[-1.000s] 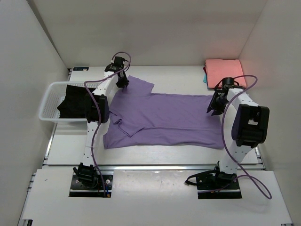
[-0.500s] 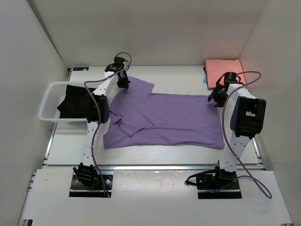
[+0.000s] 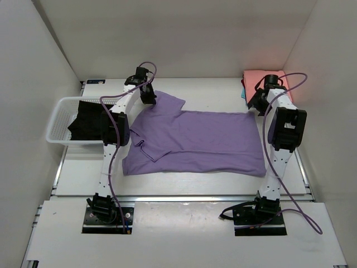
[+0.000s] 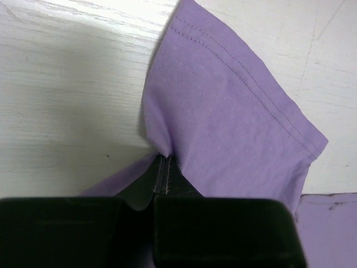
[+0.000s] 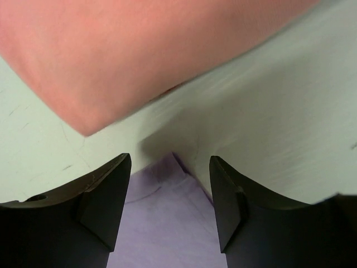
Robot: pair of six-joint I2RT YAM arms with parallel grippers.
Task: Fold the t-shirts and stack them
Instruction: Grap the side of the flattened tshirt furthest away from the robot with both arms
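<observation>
Left hand (image 4: 160,164) clamped closed; right hand (image 5: 170,164) fingers spread apart.

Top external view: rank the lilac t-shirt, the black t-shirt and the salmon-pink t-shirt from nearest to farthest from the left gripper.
1. The lilac t-shirt, spread mid-table, its sleeve pinched in the left gripper.
2. The black t-shirt, in the white basket at the left edge.
3. The salmon-pink t-shirt, folded in the far right corner.

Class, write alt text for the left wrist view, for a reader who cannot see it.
The left tool is shut on a fold of the lilac t-shirt, gathering the cloth into creases. The stitched sleeve spreads beyond it over a white table.
</observation>
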